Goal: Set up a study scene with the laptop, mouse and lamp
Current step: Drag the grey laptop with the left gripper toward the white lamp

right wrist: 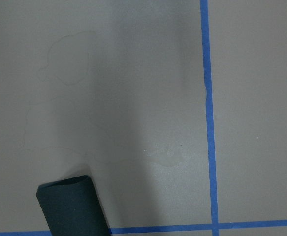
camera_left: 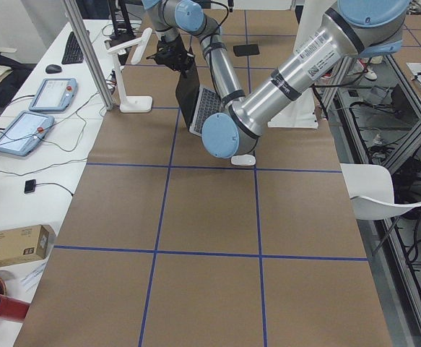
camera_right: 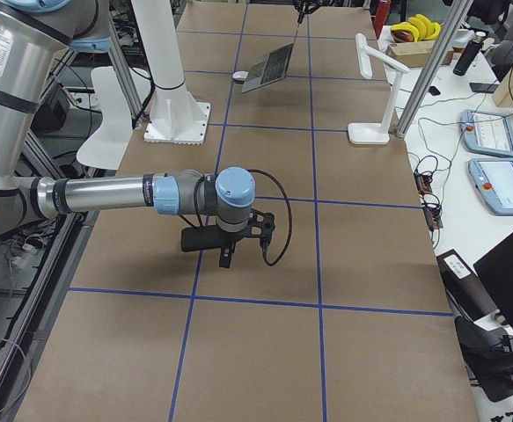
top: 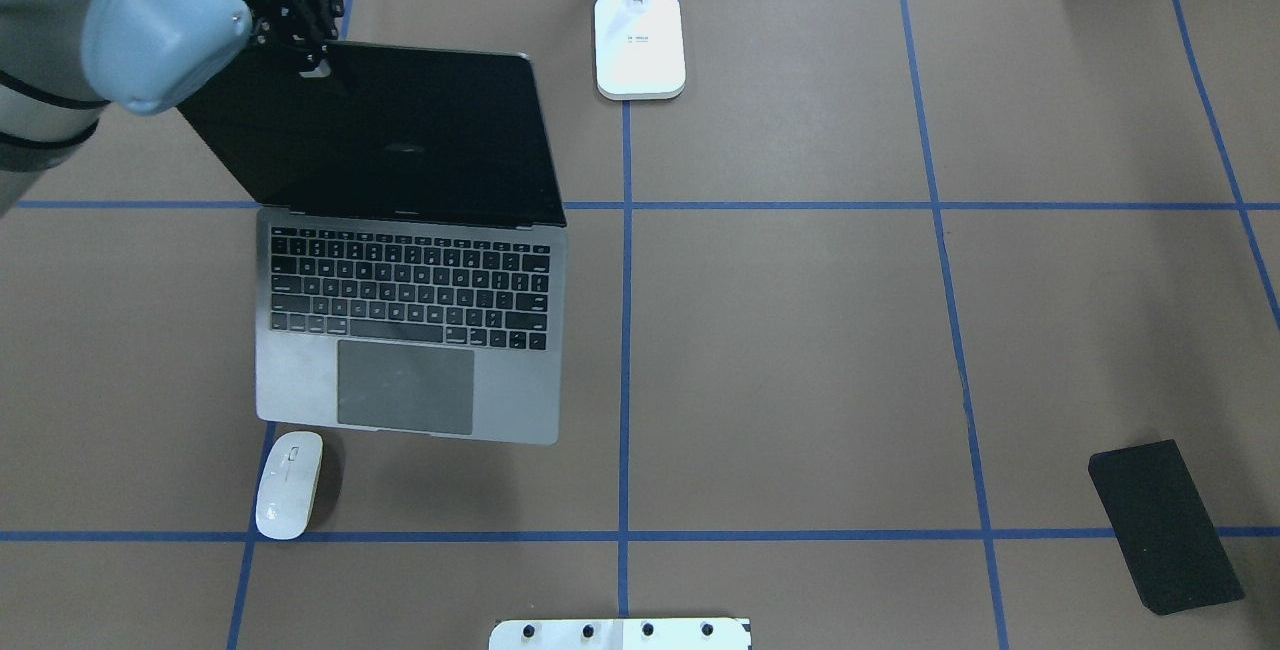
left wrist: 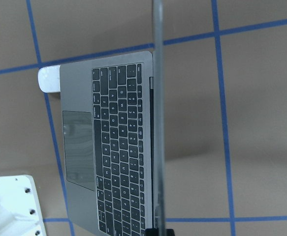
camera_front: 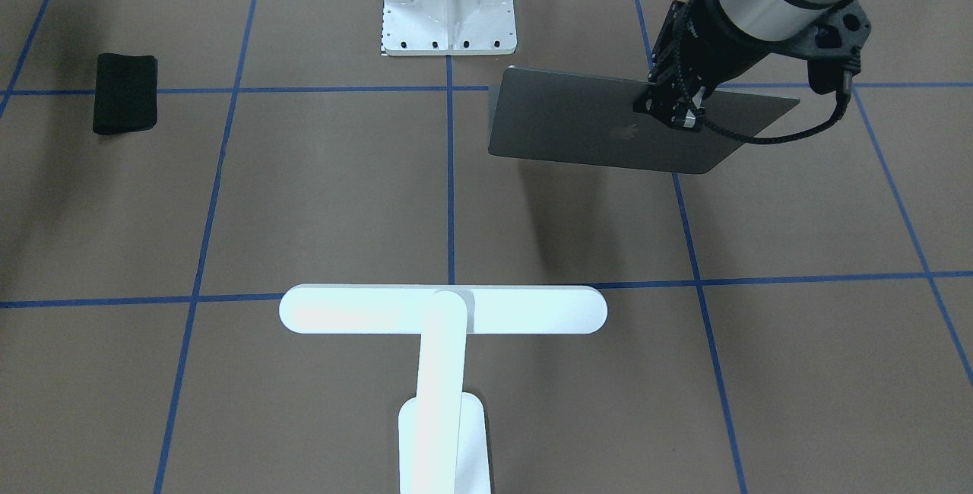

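Tabletop [top: 800, 330]: matte brown paper, gridded with blue tape lines [top: 625, 370]. You can see a white side bench [camera_left: 22, 144] with cables at the left edge of the exterior left view.

Laptop [top: 410, 330]: grey metal, black keys, open in the left half of the overhead view. Left end effector [camera_front: 679, 109] is clamped on the top edge of its lid.

Mouse [top: 289, 485]: glossy white oval, just beside the laptop's lower left corner.

Lamp [top: 640, 40]: white, rounded base, top centre.

Right end effector [camera_right: 227, 253]: near the black mat [top: 1165, 525]; open and empty.

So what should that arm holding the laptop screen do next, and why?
Probably swing the lid down shut, then release: the left tool pinches the top edge of the slim grey metal laptop, whose screen still stands open, keyboard fully showing.
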Controlling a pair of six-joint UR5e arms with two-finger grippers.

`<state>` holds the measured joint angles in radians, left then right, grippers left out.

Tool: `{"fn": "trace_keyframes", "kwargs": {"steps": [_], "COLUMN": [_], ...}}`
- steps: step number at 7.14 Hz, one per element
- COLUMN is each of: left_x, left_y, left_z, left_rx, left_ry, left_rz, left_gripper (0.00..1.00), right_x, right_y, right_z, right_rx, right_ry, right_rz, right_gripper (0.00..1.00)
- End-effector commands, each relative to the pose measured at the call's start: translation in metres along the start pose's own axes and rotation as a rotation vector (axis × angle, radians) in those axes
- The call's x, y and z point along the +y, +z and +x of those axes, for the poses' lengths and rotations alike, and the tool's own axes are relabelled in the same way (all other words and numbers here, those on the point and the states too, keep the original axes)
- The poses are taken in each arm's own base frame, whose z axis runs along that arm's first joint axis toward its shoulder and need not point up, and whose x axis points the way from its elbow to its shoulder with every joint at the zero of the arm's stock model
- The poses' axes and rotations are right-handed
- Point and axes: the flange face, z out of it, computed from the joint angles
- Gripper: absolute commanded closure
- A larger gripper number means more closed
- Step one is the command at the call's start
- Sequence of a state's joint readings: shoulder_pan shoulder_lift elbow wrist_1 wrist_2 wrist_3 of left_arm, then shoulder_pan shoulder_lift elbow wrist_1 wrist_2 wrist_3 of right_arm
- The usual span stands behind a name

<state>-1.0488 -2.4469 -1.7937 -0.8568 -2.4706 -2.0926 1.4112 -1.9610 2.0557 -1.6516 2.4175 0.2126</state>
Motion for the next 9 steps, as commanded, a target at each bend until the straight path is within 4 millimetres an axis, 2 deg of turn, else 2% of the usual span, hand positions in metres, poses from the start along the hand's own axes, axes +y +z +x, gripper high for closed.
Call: {"fn": "trace_keyframes", "kwargs": {"steps": [1, 2, 4, 7, 9], "left_x": [0.031, 0.043, 0.054, 0.067, 0.085], "left_y": [0.035, 0.036, 0.047, 0.071, 0.077], "left_z": [0.032, 0.049, 0.077, 0.088, 0.116], "left_rx": [0.043, 0.046, 0.066, 0.103, 0.134], "left_ry": [-0.019, -0.023, -0.064, -0.085, -0.107], "left_rz": [0.008, 0.004, -0.015, -0.007, 0.007], "left_gripper": [1.0, 1.0, 1.0, 1.0, 1.0], "right_x": [0.002, 0.002, 0.002, 0.005, 0.007], "right_y": [0.002, 0.002, 0.002, 0.004, 0.006], "right_z": [0.002, 0.002, 0.001, 0.003, 0.005], "right_rx": [0.0, 0.0, -0.012, -0.017, -0.018], "right_ry": [0.004, 0.004, 0.004, 0.01, 0.016], "right_rz": [-0.006, -0.006, -0.009, -0.015, -0.02], "right_gripper": [0.0, 0.0, 0.0, 0.0, 0.0]}}
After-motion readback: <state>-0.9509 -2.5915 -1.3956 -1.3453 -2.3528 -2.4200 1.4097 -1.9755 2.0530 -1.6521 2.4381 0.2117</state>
